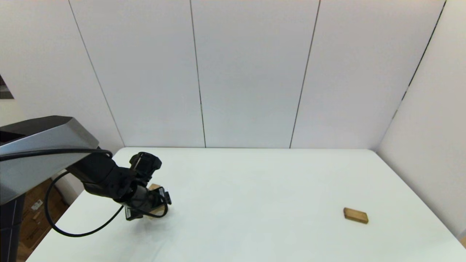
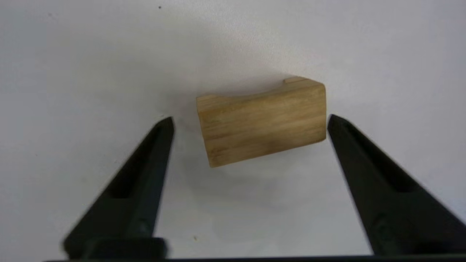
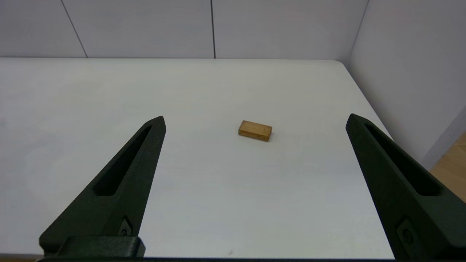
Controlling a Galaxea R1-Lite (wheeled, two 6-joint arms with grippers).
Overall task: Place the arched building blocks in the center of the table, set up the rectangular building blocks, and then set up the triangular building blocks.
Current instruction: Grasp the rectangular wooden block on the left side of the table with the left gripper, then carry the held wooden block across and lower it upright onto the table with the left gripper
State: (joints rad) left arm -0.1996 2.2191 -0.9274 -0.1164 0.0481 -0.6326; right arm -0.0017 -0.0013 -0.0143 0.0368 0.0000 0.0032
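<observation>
Left arm reaches in from the table's left side, wrist bent steeply down, left gripper low over the white table near its left edge; a black cable loops under the forearm; in the head view the wrist housing covers most of the arched building block, only a sliver of light wood showing behind the gripper; the left wrist view shows what the head view hides: the left gripper is spread wide, released, one finger to each side of the arched building block, a gap of bare table between the left tip and the wood, the right tip right at the block's end, nothing grasped; the block lies on the table skewed to the line between the fingers, curved cut-out on the side away from the camera, two short legs visible at its ends; right arm sits outside the head view; the right wrist view shows the right gripper also released and wide, empty, held above the near part of the table and facing the rectangular building block, which lies flat well ahead of the tips; head view places the rectangular building block on the right half, nearer the right edge than the centre, well apart from the arched one; the middle of the table between the two blocks is bare white surface; triangular block not seen in any view; wall panels stand close behind the far edge and along the right side.
</observation>
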